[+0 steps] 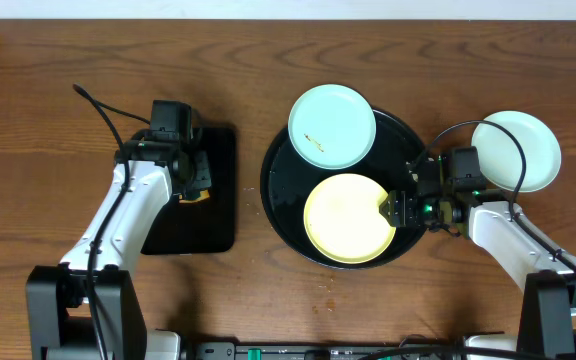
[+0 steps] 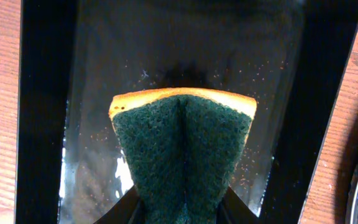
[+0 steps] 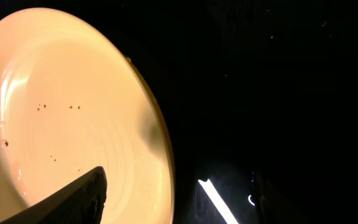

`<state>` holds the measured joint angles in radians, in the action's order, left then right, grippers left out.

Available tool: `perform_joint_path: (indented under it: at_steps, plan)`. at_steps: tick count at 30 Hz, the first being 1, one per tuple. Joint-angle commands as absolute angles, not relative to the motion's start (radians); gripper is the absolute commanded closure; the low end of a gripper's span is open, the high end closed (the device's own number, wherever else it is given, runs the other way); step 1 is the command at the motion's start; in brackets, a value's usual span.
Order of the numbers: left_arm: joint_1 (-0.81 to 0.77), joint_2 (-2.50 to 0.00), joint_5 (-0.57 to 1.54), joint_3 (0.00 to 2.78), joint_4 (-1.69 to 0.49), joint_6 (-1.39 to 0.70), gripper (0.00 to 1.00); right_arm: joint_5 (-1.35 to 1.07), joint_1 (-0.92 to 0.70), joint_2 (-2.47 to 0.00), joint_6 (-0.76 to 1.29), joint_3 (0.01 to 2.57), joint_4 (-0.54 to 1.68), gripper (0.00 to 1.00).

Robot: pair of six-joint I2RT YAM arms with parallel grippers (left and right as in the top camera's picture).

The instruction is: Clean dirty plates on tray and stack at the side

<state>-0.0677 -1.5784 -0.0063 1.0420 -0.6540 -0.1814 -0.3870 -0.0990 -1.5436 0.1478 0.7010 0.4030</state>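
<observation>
The plates [image 1: 331,125] number three, and none is stacked on another yet. A pale yellow plate [image 1: 343,220] lies flat in the front half of the round black tray [image 1: 278,190]. A mint plate [image 1: 320,110] sits at the back of the tray, overlapping its rim. A second mint plate [image 1: 516,150] rests alone on the wooden table [image 1: 48,70] to the right of the tray, apart from it.

The wrist view shows the yellow plate carrying a scatter of tiny brown specks, so it looks dirty. The mint plate on the tray has a small brownish mark near its front edge. The plate at the side shows no marks from overhead, though it is too small there to be sure.

The right gripper [image 1: 400,208] is at the yellow plate's right edge. Its jaws stand apart with the rim between them, not clamped on it. The left gripper [image 1: 196,185] is off to the left over a rectangular black tray [image 1: 213,215], pinched shut on a yellow sponge with a green scouring face [image 2: 182,143], which creases down the middle under the squeeze.

My reading: one plate may be done and set aside. Two remain on the tray to be wiped, moved and stacked, the yellow one likely next.
</observation>
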Motion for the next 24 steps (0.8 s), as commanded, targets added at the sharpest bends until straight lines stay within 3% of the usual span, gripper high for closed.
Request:
perform_joint_path:
  at_steps: [1,10,24]
  plan:
    - [-0.061,-1.575,-0.012,1.082,-0.667,-0.169,0.72,-0.397,-0.093,-1.551,0.141,0.704,0.412,0.27]
    - [-0.142,-1.575,0.306,1.256,-0.748,-0.249,0.75,-0.397,-0.093,-1.551,0.141,0.704,0.412,0.29]
    - [-0.634,-1.584,0.283,1.254,-0.542,-0.468,0.76,-0.397,-0.093,-1.551,0.141,0.704,0.416,0.30]
